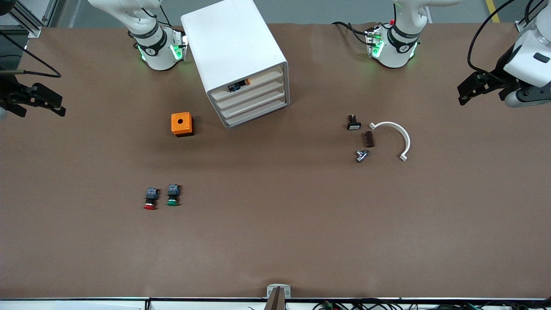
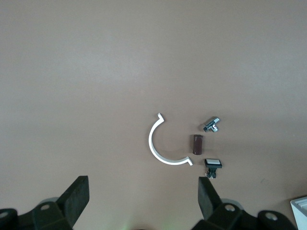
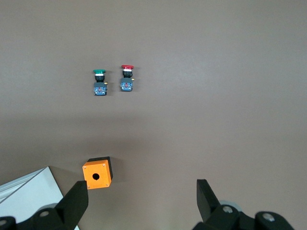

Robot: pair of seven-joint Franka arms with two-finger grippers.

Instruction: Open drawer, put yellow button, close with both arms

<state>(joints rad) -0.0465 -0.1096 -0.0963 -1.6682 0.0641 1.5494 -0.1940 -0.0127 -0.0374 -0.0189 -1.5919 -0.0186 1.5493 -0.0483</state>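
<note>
The white cabinet (image 1: 234,47) stands between the arms' bases. Its top drawer (image 1: 262,79) sits pushed in, its front level with the three lower drawers. The yellow button (image 1: 239,85) lies on its side in that drawer, blue base and orange cap showing through the gap. My left gripper (image 1: 468,89) is open and empty, up in the air at the left arm's end of the table; in the left wrist view (image 2: 142,199) it is wide open. My right gripper (image 1: 39,101) is open and empty at the right arm's end, wide open in the right wrist view (image 3: 142,201).
An orange box with a hole (image 1: 181,124) sits beside the cabinet. A red-capped switch (image 1: 150,199) and a green-capped switch (image 1: 173,196) lie nearer the front camera. A white curved clamp (image 1: 394,137), brown block (image 1: 369,139), metal fitting (image 1: 362,155) and small black switch (image 1: 353,122) lie toward the left arm's end.
</note>
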